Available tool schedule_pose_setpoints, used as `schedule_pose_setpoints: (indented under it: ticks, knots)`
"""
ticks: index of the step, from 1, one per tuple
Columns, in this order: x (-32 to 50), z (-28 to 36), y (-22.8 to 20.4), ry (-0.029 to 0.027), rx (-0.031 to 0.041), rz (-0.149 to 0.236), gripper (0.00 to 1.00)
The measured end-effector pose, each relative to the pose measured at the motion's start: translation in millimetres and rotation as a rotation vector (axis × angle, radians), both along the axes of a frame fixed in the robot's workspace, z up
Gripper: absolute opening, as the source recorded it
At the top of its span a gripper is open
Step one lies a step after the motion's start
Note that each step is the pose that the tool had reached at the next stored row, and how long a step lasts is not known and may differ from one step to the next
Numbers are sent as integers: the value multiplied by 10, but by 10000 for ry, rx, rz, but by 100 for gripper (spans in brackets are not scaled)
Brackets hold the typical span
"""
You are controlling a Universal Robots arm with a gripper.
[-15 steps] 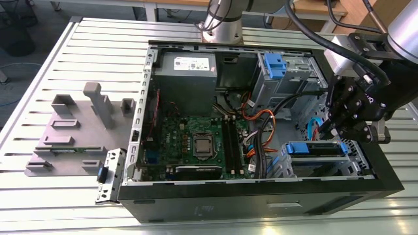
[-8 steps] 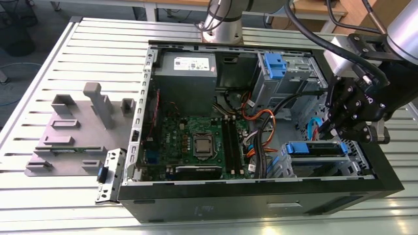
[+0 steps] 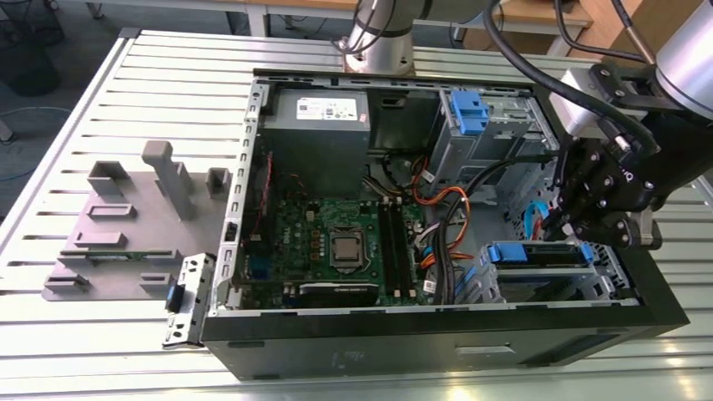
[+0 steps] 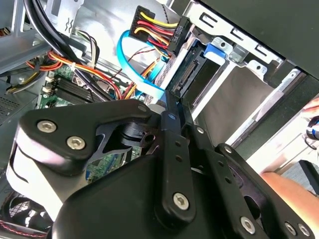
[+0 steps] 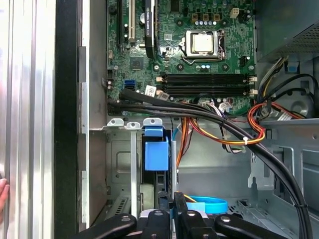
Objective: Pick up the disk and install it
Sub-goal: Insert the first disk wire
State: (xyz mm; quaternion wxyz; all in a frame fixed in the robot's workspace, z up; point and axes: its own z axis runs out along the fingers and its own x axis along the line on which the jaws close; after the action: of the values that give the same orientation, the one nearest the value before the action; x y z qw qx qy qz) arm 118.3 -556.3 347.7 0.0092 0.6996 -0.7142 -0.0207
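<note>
I have the gripper (image 3: 579, 230) low over the case's (image 3: 446, 351) drive cage, since the disk (image 3: 543, 254) already sits in its bay there, blue tab (image 5: 156, 154) outward. Whether the fingers are clenched, I cannot tell.

Matt black jaws, ribbed metal table (image 3: 67, 351)

A ribbed metal table (image 3: 134, 75) in pale silver fills the scene under bright, even light. At the far edge, wooden furniture (image 3: 579, 25) stands on a grey floor (image 3: 22, 142) at the exterior view's right.
</note>
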Motion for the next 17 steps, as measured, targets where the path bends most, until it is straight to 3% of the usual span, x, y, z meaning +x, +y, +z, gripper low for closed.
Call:
schedule_pose_setpoints:
  ticks: [11, 17]
  knots:
    - [0, -23, -10, -3, 2, 40, 16]
    - [0, -79, -9, -8, 11, 39, 16]
